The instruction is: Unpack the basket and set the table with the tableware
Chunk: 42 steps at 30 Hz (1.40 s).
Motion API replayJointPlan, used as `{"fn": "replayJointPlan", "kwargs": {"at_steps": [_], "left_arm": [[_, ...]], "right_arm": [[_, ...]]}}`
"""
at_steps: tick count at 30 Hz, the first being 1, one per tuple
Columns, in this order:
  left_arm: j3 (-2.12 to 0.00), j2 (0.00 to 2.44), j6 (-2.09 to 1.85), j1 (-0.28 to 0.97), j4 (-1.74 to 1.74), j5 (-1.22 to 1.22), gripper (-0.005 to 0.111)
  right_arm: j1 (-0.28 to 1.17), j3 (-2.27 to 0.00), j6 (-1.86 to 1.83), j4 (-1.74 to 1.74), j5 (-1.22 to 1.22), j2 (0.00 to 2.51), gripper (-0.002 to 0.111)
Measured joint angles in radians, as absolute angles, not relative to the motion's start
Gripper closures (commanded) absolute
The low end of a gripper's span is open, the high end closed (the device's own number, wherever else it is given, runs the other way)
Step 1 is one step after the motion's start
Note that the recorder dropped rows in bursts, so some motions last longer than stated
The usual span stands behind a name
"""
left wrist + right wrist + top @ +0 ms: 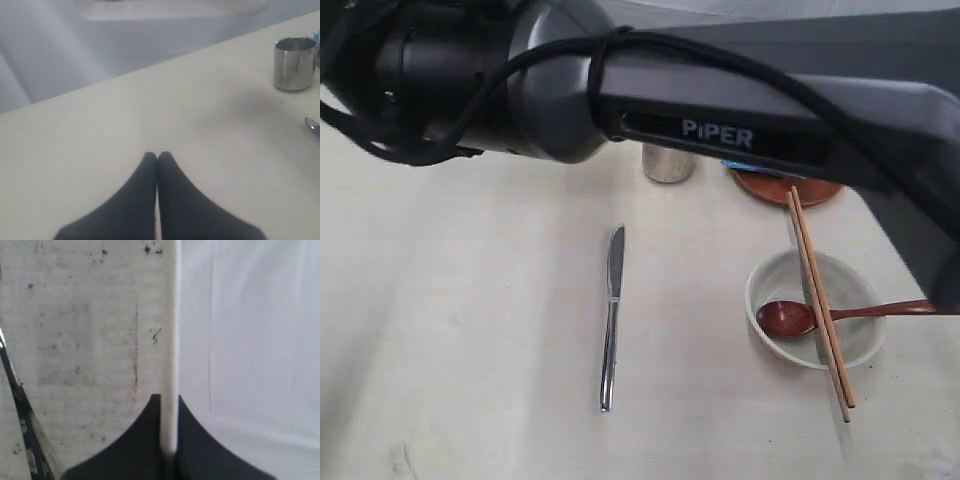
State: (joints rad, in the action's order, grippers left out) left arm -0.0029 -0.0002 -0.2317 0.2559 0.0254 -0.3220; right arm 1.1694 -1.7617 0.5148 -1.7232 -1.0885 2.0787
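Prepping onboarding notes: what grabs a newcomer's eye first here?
The dark arm marked PIPER fills the top of the exterior view. Below it on the right, a bowl holds a spoon, with chopsticks laid across it; a knife lies alone to its left. In its wrist view the right end effector is shut on a thin white strip I cannot identify.

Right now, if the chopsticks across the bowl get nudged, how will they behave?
The chopsticks look thin, stiff and light, so they are probably easy to shift. Propped on the rim of the bowl, they would likely roll or slide off.
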Motion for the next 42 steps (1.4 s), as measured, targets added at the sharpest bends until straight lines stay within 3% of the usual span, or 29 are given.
{"fn": "replayJointPlan", "kwargs": {"at_steps": [7,14,20,22,23,26,29,32,35,39,42], "left_arm": [[-0.003,0.0,-0.232,0.256,0.025,-0.322,0.107],[-0.003,0.0,-0.232,0.256,0.025,-0.322,0.107],[-0.003,0.0,-0.232,0.256,0.025,-0.322,0.107],[-0.003,0.0,-0.232,0.256,0.025,-0.322,0.107],[-0.003,0.0,-0.232,0.256,0.025,-0.322,0.107],[-0.003,0.0,-0.232,0.256,0.025,-0.322,0.107],[-0.003,0.0,-0.232,0.256,0.025,-0.322,0.107],[-0.003,0.0,-0.232,0.256,0.025,-0.322,0.107],[-0.001,0.0,-0.232,0.256,0.025,-0.323,0.107],[-0.001,0.0,-0.232,0.256,0.025,-0.323,0.107],[-0.001,0.0,-0.232,0.256,0.025,-0.323,0.107]], "right_arm": [[1.216,-1.758,0.423,-1.721,-0.889,2.043,0.109],[1.167,-1.728,0.256,-1.713,-0.951,2.044,0.109],[1.203,-1.725,0.211,-1.723,-0.785,2.009,0.109],[1.171,-1.665,0.163,-1.731,-0.888,2.017,0.109],[1.171,-1.648,0.174,-1.724,-0.917,2.017,0.109],[1.09,-1.613,0.36,-1.721,-0.697,2.017,0.109],[1.078,-1.61,0.37,-1.716,-0.896,2.038,0.109],[1.049,-1.532,0.444,-1.606,-0.618,2.015,0.109],[1.044,-1.506,0.54,-1.686,-0.765,2.145,0.109],[1.026,-1.537,0.562,-1.667,-0.698,2.159,0.109],[1.041,-1.562,0.561,-1.707,-0.797,2.18,0.109]]}}
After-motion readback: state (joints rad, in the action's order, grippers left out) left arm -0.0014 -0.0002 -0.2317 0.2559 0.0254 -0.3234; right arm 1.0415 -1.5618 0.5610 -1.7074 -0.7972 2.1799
